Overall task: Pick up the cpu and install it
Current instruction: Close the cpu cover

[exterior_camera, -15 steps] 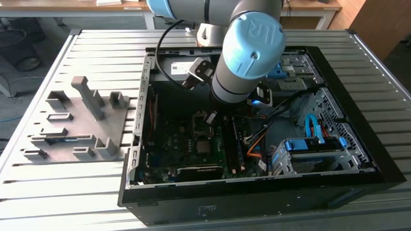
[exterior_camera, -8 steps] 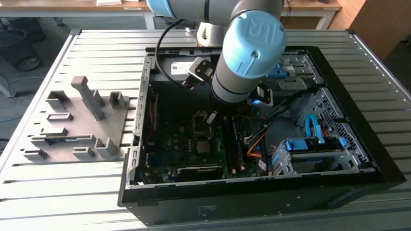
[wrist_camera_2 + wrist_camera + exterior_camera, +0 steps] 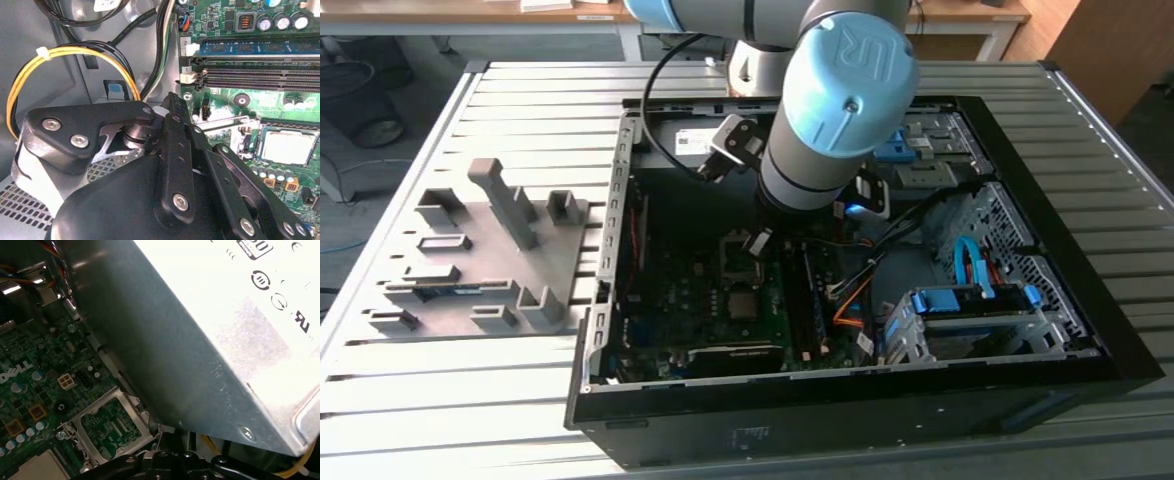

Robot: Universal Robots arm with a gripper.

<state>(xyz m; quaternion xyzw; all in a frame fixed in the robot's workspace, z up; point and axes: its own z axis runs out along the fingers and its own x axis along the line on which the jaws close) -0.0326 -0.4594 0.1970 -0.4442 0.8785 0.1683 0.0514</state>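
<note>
Gripper (image 3: 757, 240) down inside the computer case (image 3: 854, 410), over the motherboard (image 3: 670, 290).
Exterior view: the cpu (image 3: 743, 304) lies flat on the motherboard, near the gripper. Second wrist view: the cpu (image 3: 285, 146) sits on the motherboard (image 3: 225, 102), clear of the gripper (image 3: 156, 114), which is closed. First wrist view: the cpu (image 3: 31, 466) rests on the motherboard (image 3: 50, 355).
</note>
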